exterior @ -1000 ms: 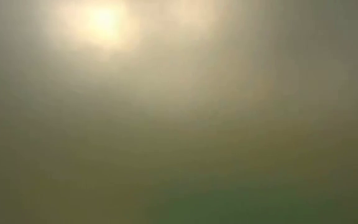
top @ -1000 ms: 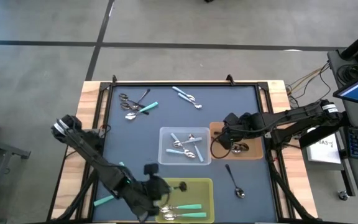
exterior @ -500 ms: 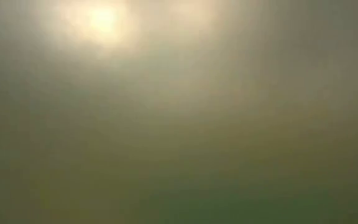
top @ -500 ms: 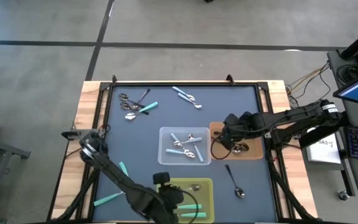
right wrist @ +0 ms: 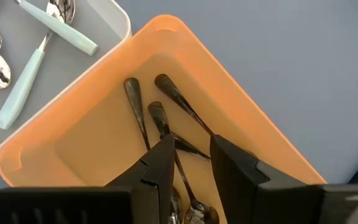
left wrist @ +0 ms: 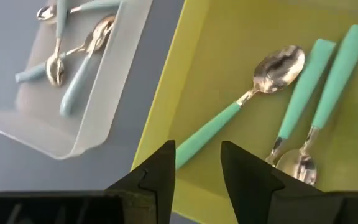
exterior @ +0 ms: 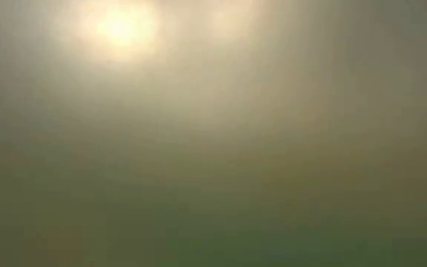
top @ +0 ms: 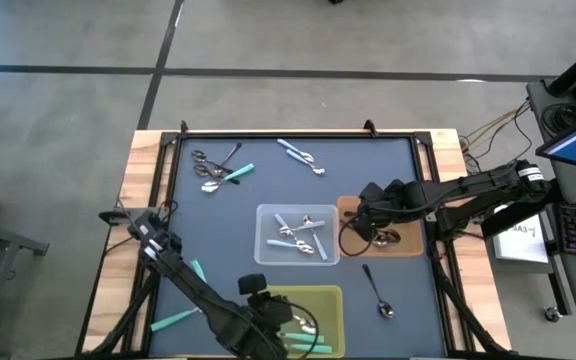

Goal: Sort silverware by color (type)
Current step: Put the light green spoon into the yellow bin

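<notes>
My left gripper (left wrist: 197,163) hangs released over the yellow bin (left wrist: 229,37) — a teal spoon (left wrist: 241,102) lies ahead, handle toward me, bowl at one o'clock.

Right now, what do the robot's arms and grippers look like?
Both arms are dark, nearly black, built from chunky jointed sections. The left arm has a pale silver-grey joint near its base. The right arm shows light patches along its links. The left gripper and right gripper each end in two flat, black, wedge-shaped fingers with angled edges.
</notes>
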